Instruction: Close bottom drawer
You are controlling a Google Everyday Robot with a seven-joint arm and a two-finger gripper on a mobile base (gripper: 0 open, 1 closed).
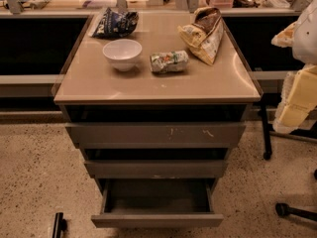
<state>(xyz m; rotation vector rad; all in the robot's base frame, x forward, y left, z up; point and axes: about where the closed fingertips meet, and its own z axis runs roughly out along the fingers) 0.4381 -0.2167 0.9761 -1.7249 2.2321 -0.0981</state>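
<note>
Nearest, low and well to the left of the hand (296, 101), the bottom drawer (156, 220) stands pulled out toward the camera. Its plain front panel is well clear of the body and its shallow dark box lies open to view. Above it, also left of and below the hand, sits the middle drawer (156, 168). Then comes the wide top drawer (156, 133), with white scratch marks on its front. Each of these has a dark gap over it.

The hand hangs at the right edge of the view, just beside the right side of the table (99, 86) and apart from it. It is spread wide open. It touches no drawer.

On the table, left of the hand, a green-and-white packet (169, 62) lies just beside a white bowl (122, 53). Farther back, a yellow-brown crisp bag (203, 36) lies up and left of the hand. A dark blue bag (115, 23) lies at the far left corner.
</note>
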